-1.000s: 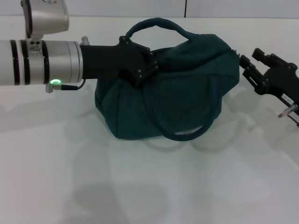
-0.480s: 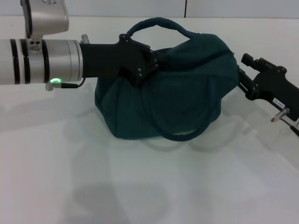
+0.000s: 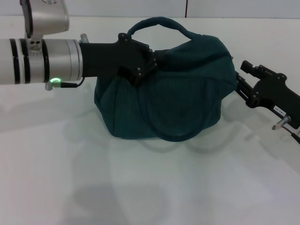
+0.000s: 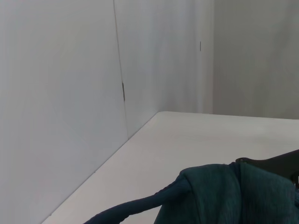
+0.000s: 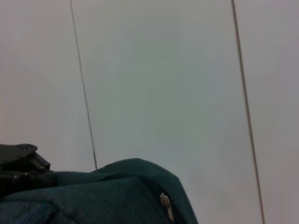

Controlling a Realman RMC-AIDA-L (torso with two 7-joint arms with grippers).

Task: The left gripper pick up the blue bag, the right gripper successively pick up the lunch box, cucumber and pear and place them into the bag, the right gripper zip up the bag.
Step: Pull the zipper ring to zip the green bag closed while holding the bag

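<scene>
At the centre of the head view, the left gripper (image 3: 149,67) had its black fingers pressed together on a fold of cloth at the upper left of the blue bag (image 3: 183,98), just below the root of the raised handle (image 3: 157,24). Behind the fingers, the claw's black body ran left across the frame to a silver wrist (image 3: 44,63) with a small green light (image 3: 56,81) on its underside, reaching the left edge of the picture.

The right gripper (image 3: 241,86) sat at the right edge of the frame, its fingertips at the bag's right end, touching or just beside the cloth; those fingers were partly apart. A small white label (image 3: 280,110) showed on its black body, which ran off toward the lower right.

The bag stood in the middle of the white table (image 3: 150,187), bulging and closed along its top ridge. One handle arched upright above it, and the other handle (image 3: 180,136) hung down across its front in a loop near the table.

In the left wrist view, the bag's cloth (image 4: 224,196) and a handle (image 4: 135,207) filled the lower right. In the right wrist view, the bag (image 5: 107,196) lay along the bottom, with a small metal zipper piece (image 5: 166,204) near its edge and the other claw (image 5: 21,163) dark at the lower left.
</scene>
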